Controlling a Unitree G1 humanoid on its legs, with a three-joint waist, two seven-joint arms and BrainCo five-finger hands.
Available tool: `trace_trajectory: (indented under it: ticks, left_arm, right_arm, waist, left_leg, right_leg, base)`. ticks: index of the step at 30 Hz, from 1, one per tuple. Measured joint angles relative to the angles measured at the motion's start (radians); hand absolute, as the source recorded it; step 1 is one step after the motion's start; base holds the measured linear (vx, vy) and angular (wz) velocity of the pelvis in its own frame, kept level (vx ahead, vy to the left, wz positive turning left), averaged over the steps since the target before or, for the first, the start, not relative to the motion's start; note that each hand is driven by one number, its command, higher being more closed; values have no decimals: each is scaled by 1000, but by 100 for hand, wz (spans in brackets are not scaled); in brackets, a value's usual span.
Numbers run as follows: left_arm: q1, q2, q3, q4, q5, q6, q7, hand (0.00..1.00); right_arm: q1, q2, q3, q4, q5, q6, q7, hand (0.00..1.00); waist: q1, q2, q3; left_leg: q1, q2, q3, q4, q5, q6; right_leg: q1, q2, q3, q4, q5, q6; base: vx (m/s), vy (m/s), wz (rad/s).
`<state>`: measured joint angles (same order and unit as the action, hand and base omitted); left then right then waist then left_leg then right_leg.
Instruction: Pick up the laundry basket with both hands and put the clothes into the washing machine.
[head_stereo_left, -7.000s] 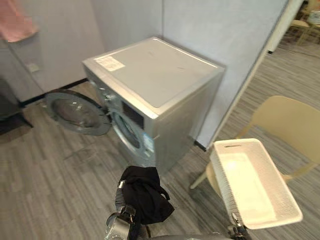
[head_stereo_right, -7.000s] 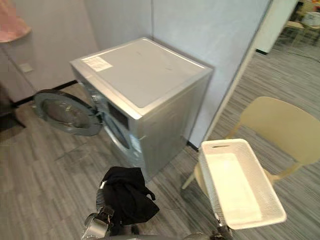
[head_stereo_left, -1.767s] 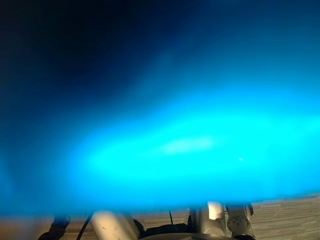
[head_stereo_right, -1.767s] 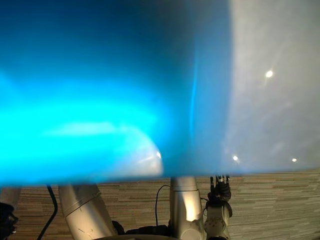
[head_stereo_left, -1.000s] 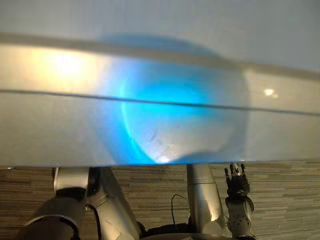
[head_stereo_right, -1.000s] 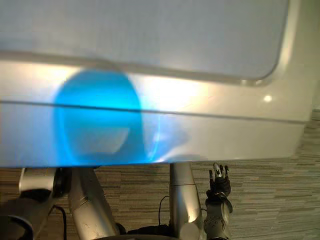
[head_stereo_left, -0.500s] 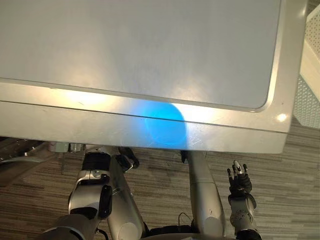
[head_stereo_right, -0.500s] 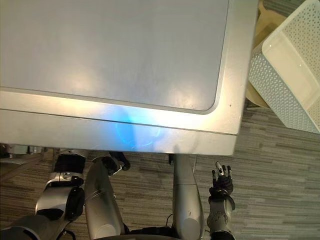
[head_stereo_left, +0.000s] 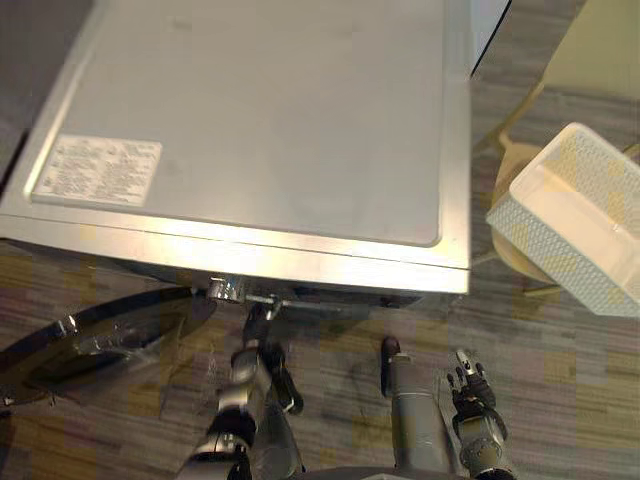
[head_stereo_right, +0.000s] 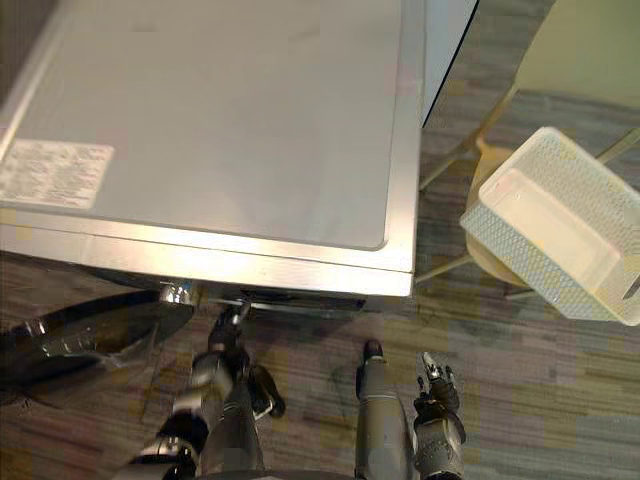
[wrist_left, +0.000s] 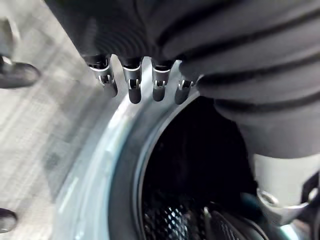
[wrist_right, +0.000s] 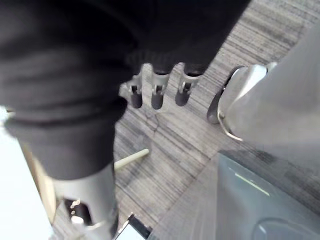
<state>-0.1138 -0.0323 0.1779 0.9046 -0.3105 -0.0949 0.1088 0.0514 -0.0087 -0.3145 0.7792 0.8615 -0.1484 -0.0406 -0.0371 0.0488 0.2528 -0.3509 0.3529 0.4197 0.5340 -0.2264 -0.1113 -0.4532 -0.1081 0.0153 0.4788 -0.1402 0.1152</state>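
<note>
— Looking for the laundry basket? It sat tilted on the beige chair, well off to the right of the right hand. That hand hung low with its fingers straight and held nothing.

— And the left hand?

— Straight fingers too, and empty. It was just at the rim of the washing machine's drum. The door stood open to that hand's left. Inside, the drum was too dark to make anything out.
</note>
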Motion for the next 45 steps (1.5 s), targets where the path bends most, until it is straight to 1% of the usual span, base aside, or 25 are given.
trace_trajectory:
  ticks: [2, 3, 5, 6, 7, 11, 14, 18, 19, 22, 27, 29, 30, 31, 32, 33, 35, 36, 38, 39, 40, 42, 43, 44, 45]
  left_arm:
    - [45, -6, 46, 38, 1, 1, -4, 0]
    - [76, -7, 93, 73, 6, 2, -14, 0]
    - [102, -8, 148, 113, 13, 2, -22, 0]
    - [110, -9, 164, 125, 13, 2, -23, 0]
    - [127, -14, 219, 152, 15, 4, -27, 0]
    - [167, -14, 301, 184, 31, 6, -46, 0]
    - [187, -13, 309, 197, 47, 16, -67, 0]
    - [203, -3, 306, 218, 47, 24, -79, 0]
    - [210, 4, 305, 229, 47, 26, -84, 0]
    - [212, 16, 302, 243, 47, 32, -85, 0]
    - [212, 33, 250, 249, 47, 31, -85, 0]
    - [212, 38, 244, 249, 46, 31, -85, 0]
    - [212, 43, 242, 249, 46, 31, -86, 0]
    - [212, 51, 242, 249, 46, 31, -86, 0]
    - [212, 53, 242, 249, 45, 31, -86, 0]
    - [212, 53, 242, 249, 44, 31, -86, 0]
    - [211, 47, 235, 245, 40, 31, -87, 0]
    - [211, 47, 226, 244, 37, 31, -87, 0]
    - [210, 32, 227, 244, 35, 32, -87, 0]
    - [207, 24, 229, 242, 34, 31, -87, 0]
    - [206, 14, 238, 236, 32, 31, -87, 0]
    - [211, 3, 254, 234, 33, 33, -88, 0]
    - [208, 7, 264, 231, 35, 33, -88, 0]
    - [206, 11, 266, 226, 35, 32, -88, 0]
    - [206, 22, 268, 223, 36, 32, -88, 0]
  right_arm:
    - [8, 8, -28, 38, -15, 6, 1, 0]
    - [18, 13, -54, 72, -40, 9, 3, 0]
    - [28, 13, -95, 119, -57, 20, 4, 0]
    - [29, 12, -108, 136, -63, 22, 5, 0]
    - [32, 12, -143, 179, -83, 27, 8, 0]
    - [35, 12, -221, 270, -103, 46, 24, 0]
    - [32, -5, -292, 346, -128, 51, 23, 0]
    - [33, -23, -298, 391, -164, 68, 23, 0]
    - [32, -24, -296, 407, -170, 70, 23, 0]
    - [31, -23, -294, 434, -176, 80, 24, 0]
    - [20, -37, -255, 447, -196, 81, 24, 0]
    - [17, -40, -245, 450, -197, 80, 24, 0]
    - [15, -36, -243, 451, -203, 81, 25, 0]
    - [10, -32, -242, 451, -204, 81, 25, 0]
    - [6, -32, -242, 451, -204, 81, 25, 0]
    - [-1, -34, -244, 450, -204, 79, 25, 0]
    - [-1, -39, -246, 450, -204, 76, 24, 0]
    - [-2, -41, -247, 450, -204, 75, 24, 0]
    - [8, -46, -251, 449, -204, 69, 22, 0]
    - [7, -46, -254, 449, -204, 68, 22, 0]
    - [1, -38, -255, 448, -204, 69, 23, 0]
    - [-1, -32, -258, 446, -205, 69, 24, 0]
    - [-7, -26, -255, 441, -205, 72, 25, 0]
    - [-6, -20, -253, 440, -206, 73, 26, 0]
    - [1, -7, -231, 430, -205, 77, 25, 0]
  waist:
    - [1, 0, -30]
    - [1, -2, -58]
    - [1, -5, -88]
    - [1, -4, -99]
    - [-1, -4, -128]
    - [-1, -5, -184]
    - [2, 1, -205]
    - [0, -1, -219]
    - [-1, -8, -222]
    - [-1, -16, -225]
    - [-1, -23, -227]
    - [-2, -23, -226]
    - [-1, -25, -223]
    - [0, -24, -217]
    - [-1, -22, -212]
    - [-1, -16, -197]
    - [-1, -13, -180]
    - [0, -13, -172]
    - [0, 5, -159]
    - [5, 13, -158]
    - [15, 21, -154]
    - [17, 25, -154]
    - [18, 26, -153]
    - [18, 14, -154]
    - [23, -9, -159]
  left_leg:
    - [42, -14, 1, -56, 26, -8]
    - [84, -31, 2, -111, 51, -10]
    - [142, -59, 1, -181, 77, -13]
    - [160, -64, 2, -205, 86, -15]
    - [205, -90, 2, -263, 105, -18]
    - [313, -129, -1, -416, 168, -29]
    - [386, -150, -16, -529, 220, -34]
    - [397, -159, -29, -539, 221, -33]
    - [402, -160, -34, -541, 221, -33]
    - [421, -161, -38, -541, 221, -33]
    - [435, -160, -57, -534, 221, -33]
    - [435, -153, -65, -522, 221, -34]
    - [428, -137, -69, -494, 210, -39]
    - [401, -106, -77, -427, 180, -46]
    - [388, -90, -82, -391, 166, -49]
    - [361, -58, -99, -320, 143, -46]
    - [326, -37, -124, -244, 132, -30]
    - [317, -34, -130, -223, 132, -30]
    - [308, -42, -136, -189, 109, -13]
    - [293, -50, -151, -150, 79, -12]
    - [274, -73, -170, -80, 32, -18]
    - [282, -82, -168, -100, 0, -19]
    - [289, -100, -153, -139, -15, -6]
    - [288, -112, -146, -158, -11, -1]
    - [298, -133, -135, -192, -3, 9]
  right_leg:
    - [55, -9, -15, -63, 20, 1]
    - [108, -17, -31, -121, 36, 5]
    - [175, -30, -50, -187, 53, 10]
    - [196, -32, -56, -207, 60, 13]
    - [246, -36, -70, -257, 75, 15]
    - [349, -40, -100, -362, 101, 17]
    - [425, -34, -130, -445, 126, 15]
    - [461, -36, -142, -488, 144, 17]
    - [471, -36, -146, -497, 146, 17]
    - [499, -35, -150, -511, 150, 17]
    - [540, -32, -165, -537, 158, 8]
    - [550, -27, -173, -538, 158, 7]
    - [556, -16, -174, -535, 155, 1]
    - [556, 2, -173, -528, 149, -14]
    - [556, 11, -172, -523, 144, -23]
    - [555, 31, -169, -509, 136, -35]
    - [554, 43, -164, -494, 127, -41]
    - [554, 42, -165, -486, 122, -38]
    - [546, 31, -162, -457, 107, -30]
    - [535, 25, -154, -444, 105, -26]
    - [516, 17, -142, -422, 98, -16]
    - [504, 14, -122, -403, 93, -9]
    - [487, -1, -113, -394, 96, -12]
    - [482, -6, -104, -394, 99, -16]
    - [481, -21, -92, -397, 103, -23]
  base:
    - [176, 5, 19]
    - [160, 13, 23]
    - [150, 13, 26]
    - [166, 9, 25]
    - [164, 17, 18]
    - [100, 1, 16]
    - [43, -18, 22]
    - [1, 0, 10]
    - [-5, 1, 8]
    - [-11, -9, 5]
    - [-37, -19, 9]
    - [-51, -41, 11]
    - [-52, -65, 2]
    - [-58, -78, -2]
    - [-71, -99, -6]
    - [-70, -84, -4]
    - [-102, -68, 3]
    - [-107, -30, 9]
    - [-81, 42, 3]
    - [-69, 136, -23]
    - [-52, 149, -28]
    - [-36, 150, -18]
    - [-45, 144, -8]
    - [-35, 124, -8]
    - [4, 45, -2]
